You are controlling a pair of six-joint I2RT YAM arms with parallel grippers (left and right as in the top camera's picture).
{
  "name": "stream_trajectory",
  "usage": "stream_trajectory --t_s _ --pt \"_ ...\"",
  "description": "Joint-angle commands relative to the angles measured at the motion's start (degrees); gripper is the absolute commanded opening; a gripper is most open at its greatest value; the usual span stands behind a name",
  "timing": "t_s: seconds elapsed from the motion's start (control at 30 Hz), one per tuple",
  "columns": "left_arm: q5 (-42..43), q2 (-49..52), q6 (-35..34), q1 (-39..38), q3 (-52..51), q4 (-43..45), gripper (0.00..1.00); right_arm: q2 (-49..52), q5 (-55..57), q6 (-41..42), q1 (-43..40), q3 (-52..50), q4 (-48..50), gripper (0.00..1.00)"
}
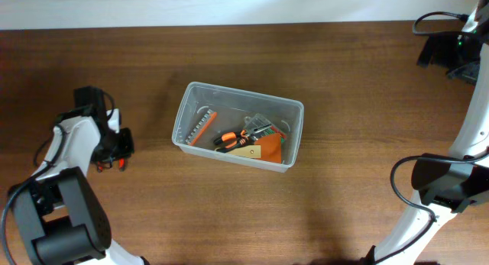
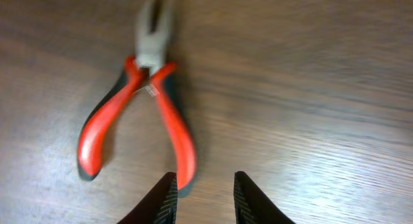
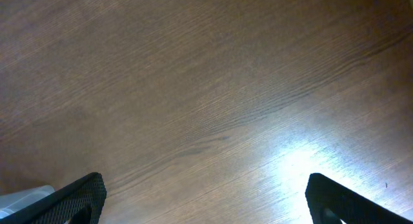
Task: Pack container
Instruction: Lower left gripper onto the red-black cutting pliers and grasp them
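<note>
I had the left gripper (image 2: 204, 180) slightly parted, empty, just beside red-handled metal pliers (image 2: 169, 117); the right gripper (image 3: 205, 184) gaped wide.

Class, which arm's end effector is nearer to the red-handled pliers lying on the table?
Left. The left end effector hangs just above the pliers, by their handles. The right end effector is far off, on the other side of the container.

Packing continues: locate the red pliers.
The pliers lie on the table just ahead of the left gripper in its wrist view, left of the container.
</note>
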Motion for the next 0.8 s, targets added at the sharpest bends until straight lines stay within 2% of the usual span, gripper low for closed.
stream_trajectory --t_s 0.0,0.2,0.4,0.77 --pt "-0.8 -0.7 -2.8 3.8 -2.1 0.7 0.30 -0.6 -0.1 0.4 -0.2 0.7 0.1 0.99" --pt "-0.1 -0.4 -2.8 5.6 -3.0 2.1 0.30 -0.6 -0.1 0.4 -0.2 0.7 0.1 0.99" --pt "4.3 -0.3 -3.1 5.5 -3.0 4.5 0.29 -0.6 -0.1 0.4 -0.2 0.7 0.1 0.99" --pt "4.3 -0.3 -8.1 5.5 -3.0 5.0 0.30 -0.6 -0.1 0.4 -0.2 0.7 0.1 0.99"
